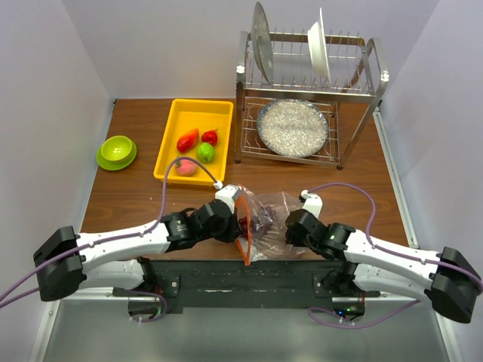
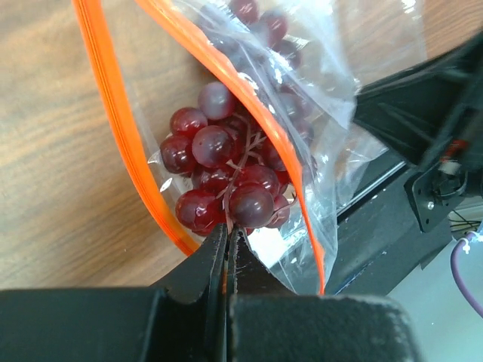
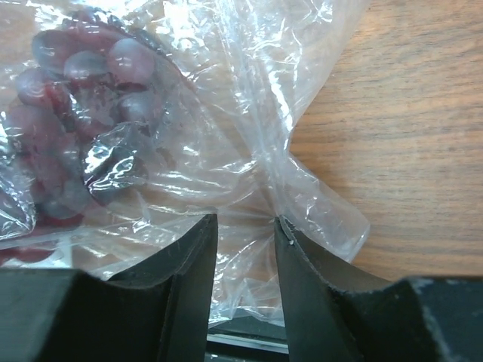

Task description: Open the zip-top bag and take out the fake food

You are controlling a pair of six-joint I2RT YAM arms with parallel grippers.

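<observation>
The zip-top bag (image 1: 273,207) lies at the table's near edge between the arms, its orange-red zip strip (image 2: 113,113) spread open. A dark purple grape bunch (image 2: 226,173) sits in the mouth. My left gripper (image 2: 228,234) reaches into that mouth and is shut on the bunch's thin stem. My right gripper (image 3: 245,226) is at the bag's closed end with crinkled plastic (image 3: 234,188) between its fingers; a gap still shows between them. In the right wrist view the grapes (image 3: 83,90) show through the film. More fake food lies in the yellow tray (image 1: 170,143): an orange-red piece (image 1: 187,140), a tomato (image 1: 210,137), a green fruit (image 1: 205,152), a pink peach (image 1: 186,167).
A lime-green bowl (image 1: 116,151) sits at the left of the table. A metal dish rack (image 1: 302,98) with plates and a glittery dish stands at the back right. In front of the bag runs the table's black front rail (image 1: 249,275).
</observation>
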